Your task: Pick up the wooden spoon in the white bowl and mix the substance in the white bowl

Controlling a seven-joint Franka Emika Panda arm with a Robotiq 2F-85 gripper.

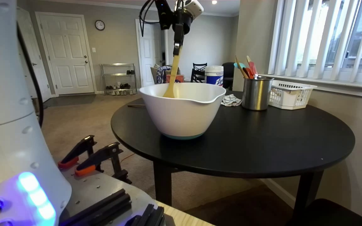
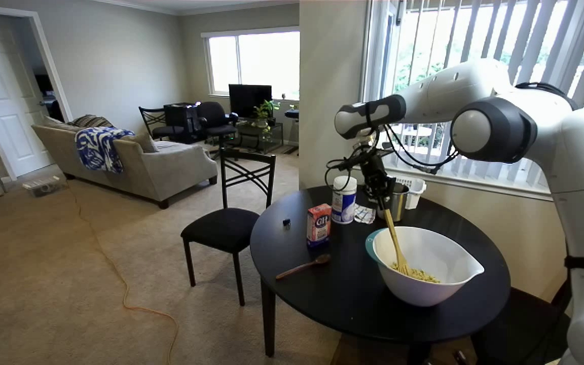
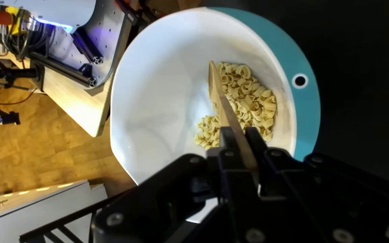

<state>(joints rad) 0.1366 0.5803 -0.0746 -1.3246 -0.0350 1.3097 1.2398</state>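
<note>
The white bowl (image 1: 181, 117) with a teal base and teal handle stands on the black table; it also shows in an exterior view (image 2: 424, 291) and the wrist view (image 3: 157, 77). Pale curled pasta (image 3: 248, 98) lies in its bottom, toward the teal handle; it also shows in an exterior view (image 2: 422, 275). My gripper (image 3: 240, 135) is above the bowl, shut on the upper handle of the wooden spoon (image 3: 226, 109). In both exterior views, the spoon (image 1: 174, 69) (image 2: 394, 238) tilts down into the bowl. Its slotted head is at the pasta, partly hidden.
On the table are a red box (image 2: 318, 223), a white-and-blue canister (image 2: 343, 203), a cloth (image 1: 231, 100), a metal utensil pot (image 1: 256, 94), a white basket (image 1: 291, 95), another wooden spoon (image 2: 304, 266) and a small dark object (image 2: 286, 223). A chair (image 2: 221, 229) stands beside the table.
</note>
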